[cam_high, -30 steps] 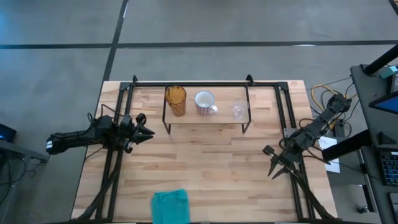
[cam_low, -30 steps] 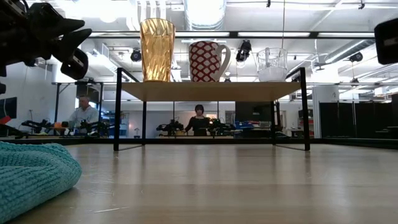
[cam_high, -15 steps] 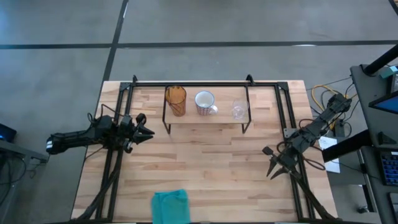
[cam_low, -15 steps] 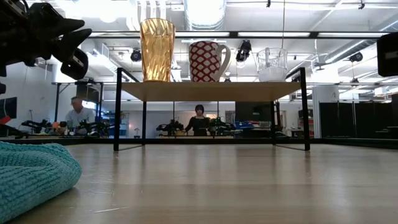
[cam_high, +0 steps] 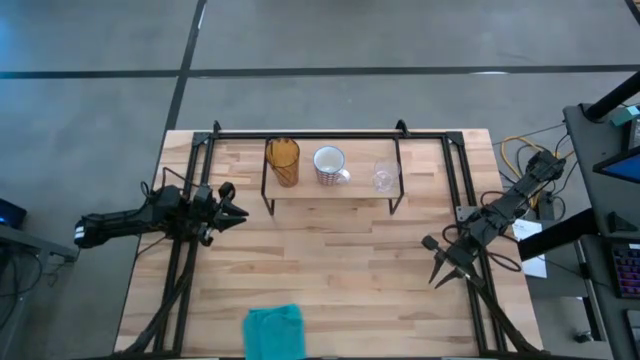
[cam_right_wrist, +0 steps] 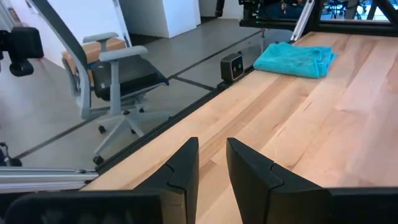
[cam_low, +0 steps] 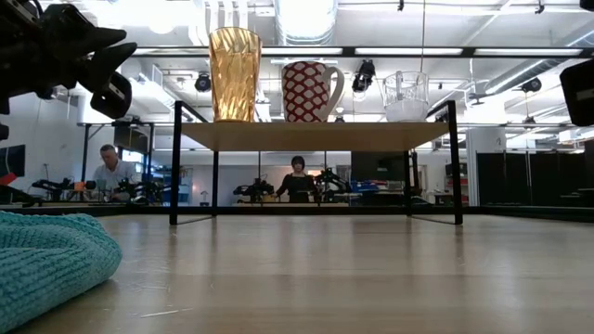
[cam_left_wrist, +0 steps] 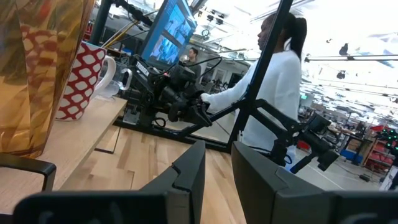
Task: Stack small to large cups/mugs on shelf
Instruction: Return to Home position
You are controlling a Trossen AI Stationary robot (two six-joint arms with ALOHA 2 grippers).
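The shelf (cam_high: 330, 190) stands at the table's far middle. On its board stand an amber ribbed tumbler (cam_high: 283, 160) at the left, a white mug with a red pattern (cam_high: 329, 165) in the middle, and a small clear glass (cam_high: 383, 176) at the right. All three are upright on their bases (cam_low: 316, 121). My left gripper (cam_high: 238, 211) hovers left of the shelf and points toward it, with its fingers nearly together and empty (cam_left_wrist: 217, 165). My right gripper (cam_high: 436, 273) hangs near the table's right edge, well away from the shelf, with its fingers nearly together and empty (cam_right_wrist: 211, 158).
A teal cloth (cam_high: 274, 330) lies at the near edge, left of centre. Black frame rails (cam_high: 185, 270) run along both sides and the far edge of the table. People sit in the room beyond (cam_low: 297, 176), and one stands beyond the table in the left wrist view (cam_left_wrist: 273, 81).
My right arm has sunk a little, as the low view shows. The cups and the shelf have kept still.
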